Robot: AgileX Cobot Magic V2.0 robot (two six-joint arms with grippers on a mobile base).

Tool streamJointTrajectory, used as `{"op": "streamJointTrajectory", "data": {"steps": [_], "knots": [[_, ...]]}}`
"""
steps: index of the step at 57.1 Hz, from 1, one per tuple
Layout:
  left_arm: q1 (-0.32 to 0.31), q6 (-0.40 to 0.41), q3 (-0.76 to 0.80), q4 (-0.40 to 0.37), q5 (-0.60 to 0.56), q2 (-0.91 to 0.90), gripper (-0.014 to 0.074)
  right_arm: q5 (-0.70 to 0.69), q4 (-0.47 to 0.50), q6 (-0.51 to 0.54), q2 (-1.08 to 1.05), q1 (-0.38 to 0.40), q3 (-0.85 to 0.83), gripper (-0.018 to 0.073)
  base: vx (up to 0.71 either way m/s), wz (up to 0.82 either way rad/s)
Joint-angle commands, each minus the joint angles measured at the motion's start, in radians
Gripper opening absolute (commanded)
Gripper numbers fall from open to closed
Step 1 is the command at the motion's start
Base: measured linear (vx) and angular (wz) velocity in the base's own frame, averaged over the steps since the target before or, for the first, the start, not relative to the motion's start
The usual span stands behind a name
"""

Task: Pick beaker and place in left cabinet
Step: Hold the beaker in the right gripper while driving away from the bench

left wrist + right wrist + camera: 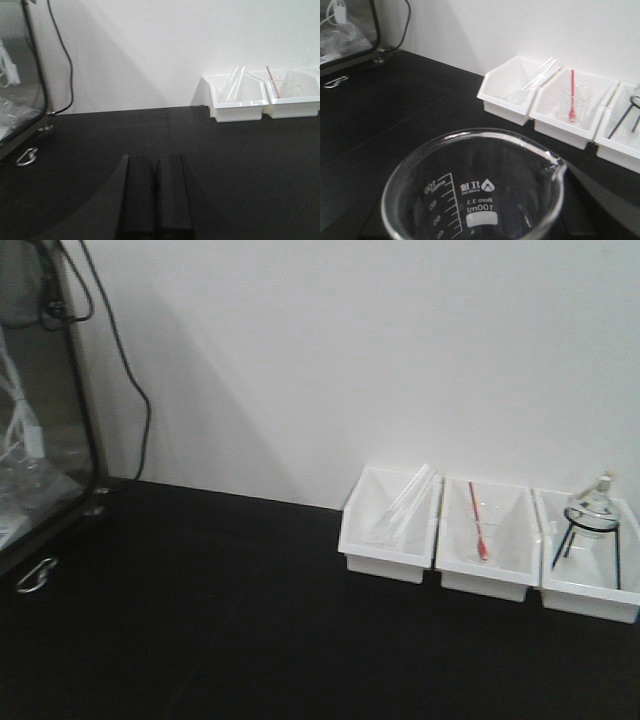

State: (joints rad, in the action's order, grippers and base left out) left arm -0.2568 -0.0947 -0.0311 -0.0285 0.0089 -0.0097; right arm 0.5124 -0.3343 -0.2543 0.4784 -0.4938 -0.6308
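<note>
Right wrist view showed me one glass beaker very close to the camera, at the bottom of the picture. It stood upright with its spout to the right, and it had white marks and "100ml" on it. One grey shape sat just beside it on the right. I could not tell if that was part of the right gripper, so I could not tell how far that gripper was open or if it had hold of the beaker.

Left wrist view showed the left gripper well above the black table. Its two black fingers were pressed together with nothing between them.

On the front view I counted three white bins in a row by the wall. The left bin had thin glass rods leaning in it. The middle bin had one red stick. The right bin had one black wire stand.

I saw one cabinet at the far left, well apart from the bins. One black cable hung down the wall beside it, and one metal hook lay near its foot.
</note>
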Motion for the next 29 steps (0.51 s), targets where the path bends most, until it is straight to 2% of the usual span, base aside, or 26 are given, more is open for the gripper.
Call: {"op": "streamJointTrajectory", "data": {"steps": [1, 29], "knots": [[-0.004, 0.003, -0.016, -0.008, -0.083, -0.018, 0.0001, -0.078, -0.024, -0.002, 0.004, 0.003, -0.03, -0.0004, -0.14, 0.56], [-0.004, 0.003, -0.016, -0.008, -0.083, -0.018, 0.0001, -0.078, -0.024, -0.002, 0.004, 0.003, -0.03, -0.0004, -0.15, 0.58]]}}
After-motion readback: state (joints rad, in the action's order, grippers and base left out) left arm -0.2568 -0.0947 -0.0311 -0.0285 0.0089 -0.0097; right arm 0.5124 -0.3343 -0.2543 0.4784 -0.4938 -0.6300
